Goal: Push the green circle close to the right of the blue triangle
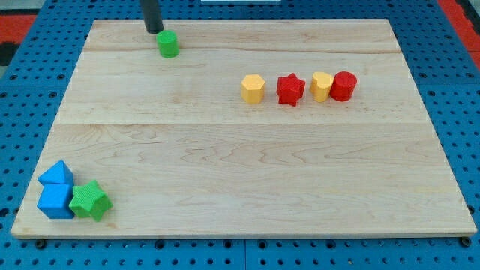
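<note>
The green circle (168,44) stands near the view's top left of the wooden board (240,150). My tip (154,31) rests just up and left of it, nearly touching. The blue triangle (57,174) lies far away at the view's bottom left corner, with a blue cube (55,201) directly below it and a green star (91,200) to the right of the cube.
A row of blocks sits in the upper right part of the board: a yellow hexagon (253,88), a red star (290,89), a yellow block (321,86) and a red circle (344,86) touching it. Blue pegboard surrounds the board.
</note>
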Controlling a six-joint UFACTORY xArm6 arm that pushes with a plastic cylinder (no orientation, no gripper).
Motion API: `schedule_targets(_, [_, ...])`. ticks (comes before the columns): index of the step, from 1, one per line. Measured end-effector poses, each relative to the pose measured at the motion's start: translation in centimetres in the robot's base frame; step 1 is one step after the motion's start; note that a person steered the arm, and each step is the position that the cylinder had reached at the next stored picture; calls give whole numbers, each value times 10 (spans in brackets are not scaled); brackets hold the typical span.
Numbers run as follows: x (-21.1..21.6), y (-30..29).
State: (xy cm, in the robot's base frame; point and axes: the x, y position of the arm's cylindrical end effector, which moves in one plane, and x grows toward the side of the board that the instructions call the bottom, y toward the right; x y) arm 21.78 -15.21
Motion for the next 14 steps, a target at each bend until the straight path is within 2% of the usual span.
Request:
schedule_targets(5, [76, 47])
schedule_targets(7, [119, 74])
schedule_targets(9, [158, 75])
schedule_targets(10, [198, 80])
schedule_targets(12, [244, 127])
schedule_targets(14, [259, 125])
